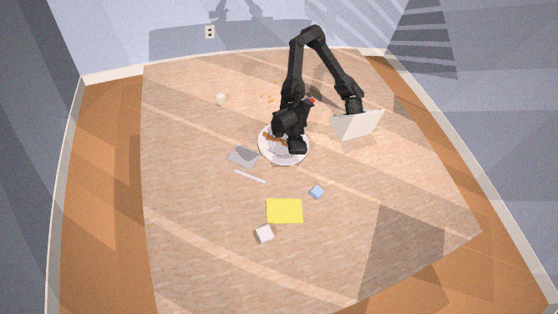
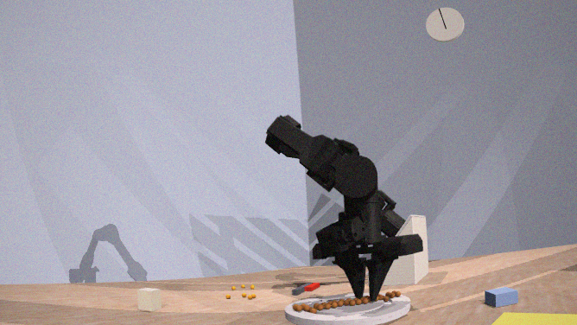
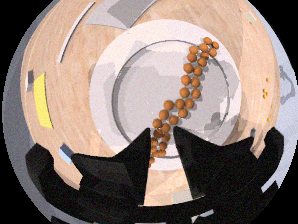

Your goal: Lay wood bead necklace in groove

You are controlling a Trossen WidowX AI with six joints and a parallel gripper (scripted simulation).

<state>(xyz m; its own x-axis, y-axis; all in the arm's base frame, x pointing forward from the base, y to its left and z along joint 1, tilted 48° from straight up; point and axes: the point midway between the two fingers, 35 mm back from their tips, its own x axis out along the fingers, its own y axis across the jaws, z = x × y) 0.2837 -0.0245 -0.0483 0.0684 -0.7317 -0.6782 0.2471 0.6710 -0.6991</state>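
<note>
The wood bead necklace (image 1: 276,139) (image 2: 339,304) (image 3: 185,92) lies as a narrow double strand across the round bead board (image 1: 292,162) (image 2: 345,321) (image 3: 102,90), not around its circular groove. One end lies on the rim, at the upper right in the wrist view. My gripper (image 2: 366,298) (image 3: 161,131) points down at the near-end part of the strand, low over the board. Its fingers stand apart, one on each side of the beads, with a small gap showing beside them. The left finger partly hides the near end. The fingertips are hidden in the top view.
A grey card (image 1: 243,157) and a white stick (image 1: 249,176) lie beside the board. A blue block (image 1: 317,192) (image 2: 501,296), a yellow sheet (image 1: 285,210) and a white block (image 1: 265,234) lie farther off. A white slanted box (image 1: 359,125) stands by the arm's base; a cream cube (image 1: 220,98) sits behind.
</note>
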